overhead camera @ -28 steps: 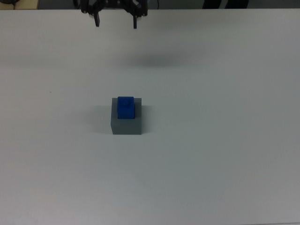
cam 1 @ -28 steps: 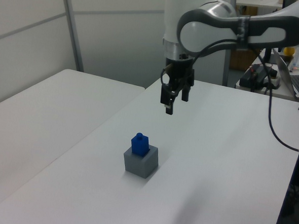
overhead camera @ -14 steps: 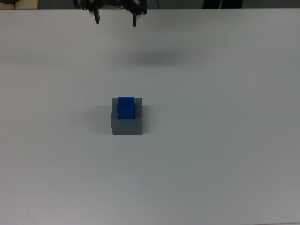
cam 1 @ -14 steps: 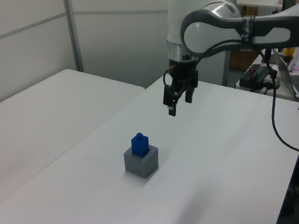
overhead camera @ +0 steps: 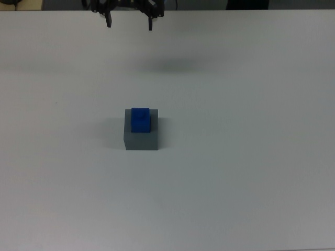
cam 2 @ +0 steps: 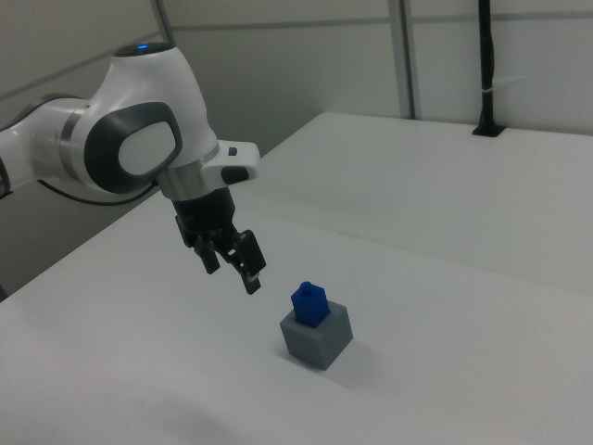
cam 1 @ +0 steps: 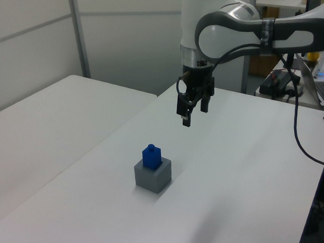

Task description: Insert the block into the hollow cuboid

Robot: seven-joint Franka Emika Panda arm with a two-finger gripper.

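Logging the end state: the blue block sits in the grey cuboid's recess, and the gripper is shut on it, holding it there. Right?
Not quite. The block does sit in the cuboid, but the gripper is open and empty, raised clear above the table, as the left view shows.

No text, label, brand, number or sign can be read in any of the three views: the block, the hollow cuboid, the robot arm and the desk all show plain, unmarked surfaces
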